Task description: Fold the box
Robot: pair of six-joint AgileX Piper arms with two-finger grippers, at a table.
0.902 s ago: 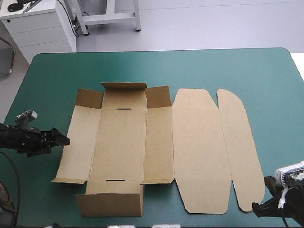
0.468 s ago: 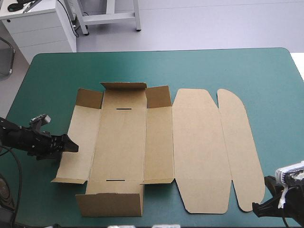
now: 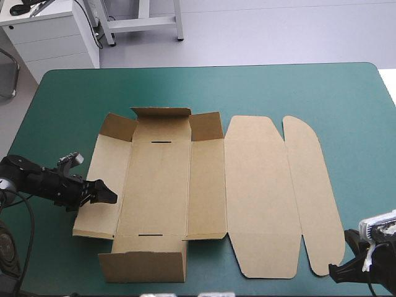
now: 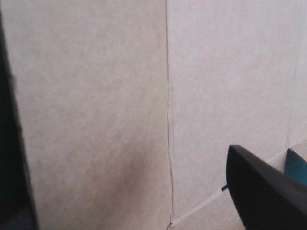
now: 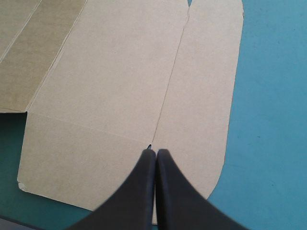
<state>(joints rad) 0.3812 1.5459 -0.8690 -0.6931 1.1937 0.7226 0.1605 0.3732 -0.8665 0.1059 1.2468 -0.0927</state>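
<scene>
The brown box (image 3: 207,185) lies spread out on the teal-green cover, its far flaps and near end flap (image 3: 142,266) standing up. The left wall panel (image 3: 102,179) is tilted slightly off the table. My left gripper (image 3: 104,194) reaches across that panel's outer edge. In the left wrist view this gripper (image 4: 120,158) is open, and brown board (image 4: 144,96) fills the space between its fingers. My right gripper (image 3: 337,272) rests near the table's front right corner. In its own wrist view it (image 5: 156,154) is shut and empty, pointing at the edge of the rounded lid flap (image 5: 201,105).
The lid panels (image 3: 281,192) lie flat on the box's right side. Bare teal-green cover (image 3: 278,90) stretches beyond the box to the far edge and along the right edge (image 3: 371,154).
My left gripper has moved right, from beside the box onto the left wall panel. That panel and its far corner flap have tilted up a little. The right arm is unchanged.
</scene>
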